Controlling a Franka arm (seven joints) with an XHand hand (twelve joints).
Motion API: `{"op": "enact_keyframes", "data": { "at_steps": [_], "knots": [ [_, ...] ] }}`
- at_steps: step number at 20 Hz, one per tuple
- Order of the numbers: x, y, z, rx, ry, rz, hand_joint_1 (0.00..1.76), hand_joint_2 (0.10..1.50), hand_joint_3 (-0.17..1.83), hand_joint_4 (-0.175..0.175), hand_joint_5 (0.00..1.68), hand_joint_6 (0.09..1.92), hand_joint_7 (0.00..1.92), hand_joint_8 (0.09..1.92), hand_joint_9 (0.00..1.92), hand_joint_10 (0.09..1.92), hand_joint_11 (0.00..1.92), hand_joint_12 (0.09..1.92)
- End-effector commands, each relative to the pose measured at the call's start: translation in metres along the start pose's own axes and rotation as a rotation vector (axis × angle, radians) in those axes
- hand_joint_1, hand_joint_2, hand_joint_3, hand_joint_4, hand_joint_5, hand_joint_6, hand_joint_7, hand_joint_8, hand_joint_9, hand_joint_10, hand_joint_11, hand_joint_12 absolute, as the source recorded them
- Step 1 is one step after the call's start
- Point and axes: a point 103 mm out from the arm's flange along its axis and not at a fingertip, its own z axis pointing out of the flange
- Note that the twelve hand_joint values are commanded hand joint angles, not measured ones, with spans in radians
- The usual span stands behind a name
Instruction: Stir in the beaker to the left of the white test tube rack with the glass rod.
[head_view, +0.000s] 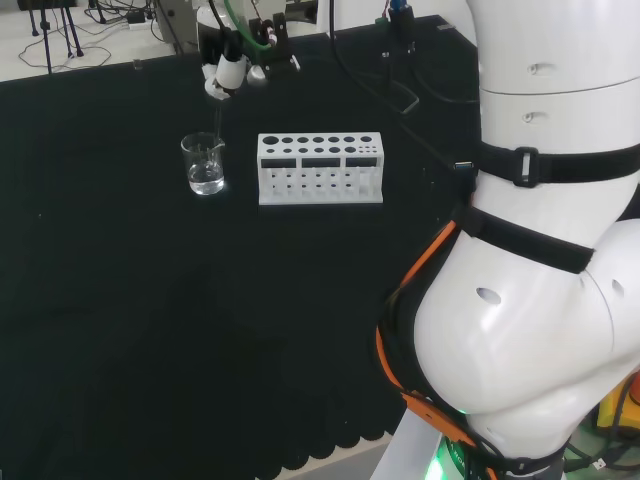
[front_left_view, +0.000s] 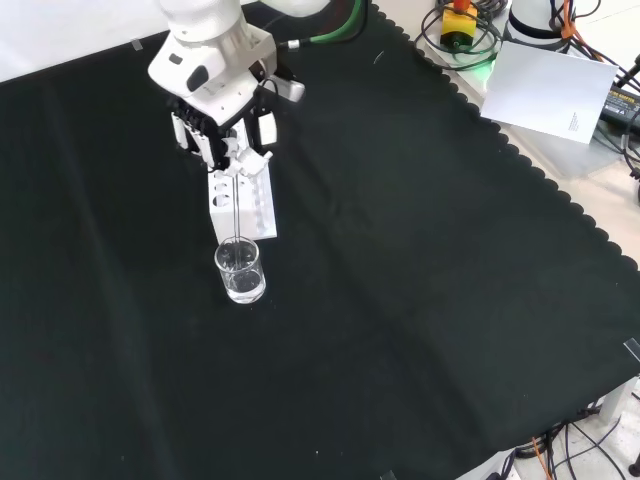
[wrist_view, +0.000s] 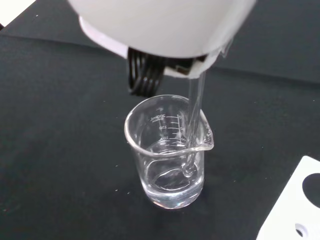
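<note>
A small clear glass beaker (head_view: 204, 165) (front_left_view: 241, 271) (wrist_view: 169, 152) with a little clear liquid stands on the black cloth, left of the white test tube rack (head_view: 319, 167) in the head view. The hand (head_view: 232, 66) (front_left_view: 222, 122) hangs above the beaker, its fingers curled on a thin glass rod (front_left_view: 236, 215) (wrist_view: 194, 117). The rod points down into the beaker, and in the wrist view its tip sits in the liquid near the beaker's wall. In the front view the rack (front_left_view: 250, 205) lies just behind the beaker, partly under the hand.
Black cloth (head_view: 150, 330) stretches wide around the beaker and rack. Cables and gear (head_view: 395, 60) lie at the far edge in the head view. In the front view a white sheet of paper (front_left_view: 555, 90) and cables sit beyond the cloth's scalloped right edge.
</note>
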Motion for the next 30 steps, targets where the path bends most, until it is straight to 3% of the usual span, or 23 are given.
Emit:
{"op": "enact_keyframes", "data": {
  "at_steps": [1, 6, 15, 23, 30],
  "knots": [
    [0.027, 0.006, 0.002, -0.005, -0.006, -0.035, 1.23, 0.46, 0.96, -0.175, 1.38, 0.63, 1.63, 0.86, 1.83, 0.67, 1.25, 0.77],
    [0.035, 0.020, 0.004, 0.000, -0.005, -0.057, 1.23, 0.46, 0.96, -0.175, 1.38, 0.63, 1.63, 0.86, 1.83, 0.67, 1.25, 0.77],
    [0.019, 0.036, 0.000, -0.005, -0.026, -0.054, 1.23, 0.46, 0.95, -0.175, 1.38, 0.63, 1.63, 0.86, 1.83, 0.67, 1.26, 0.77],
    [-0.009, 0.004, -0.008, -0.013, -0.016, -0.005, 1.23, 0.46, 0.95, -0.175, 1.37, 0.63, 1.63, 0.86, 1.83, 0.67, 1.26, 0.77],
    [0.012, -0.008, -0.006, -0.006, -0.021, -0.019, 1.23, 0.46, 0.95, -0.175, 1.37, 0.63, 1.63, 0.86, 1.83, 0.67, 1.26, 0.77]
  ]
}}
